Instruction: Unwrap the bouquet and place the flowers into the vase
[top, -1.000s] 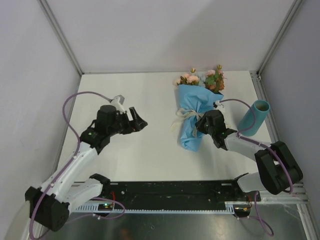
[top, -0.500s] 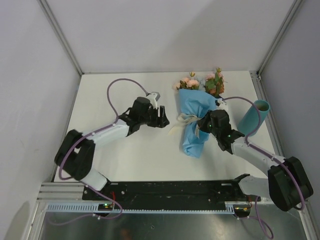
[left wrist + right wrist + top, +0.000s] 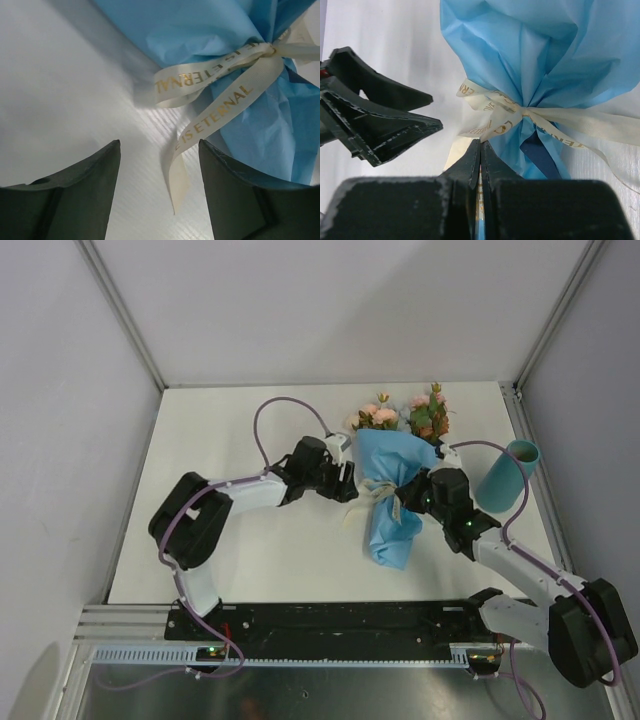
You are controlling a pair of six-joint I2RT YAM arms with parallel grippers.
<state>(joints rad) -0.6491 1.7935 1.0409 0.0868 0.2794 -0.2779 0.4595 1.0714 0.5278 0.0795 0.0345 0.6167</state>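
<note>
- Your bouquet (image 3: 392,502) lies right of the table's (image 3: 240,560) middle. Its flowers (image 3: 405,415) are close to the far edge and its pointed end faces the arm bases.
- The vase (image 3: 507,475) sits near the right edge, apart from the bouquet, with the right arm between them.
- You have open room over the whole left half and the near strip. The far-right corner is crowded.
- Your left gripper (image 3: 160,192) is open just beside the wrapping, and a tail of the cream ribbon (image 3: 215,85) hangs between its fingers, untouched.
- Your right gripper (image 3: 481,150) is closed tight below the knot, with a sliver of ribbon showing between its fingers.
- A second ago the left arm was folded back on the left side; it has since swung across to the bouquet.
- The right arm has lifted a little, and the bouquet has slid slightly toward you.
- The vase has not moved.
</note>
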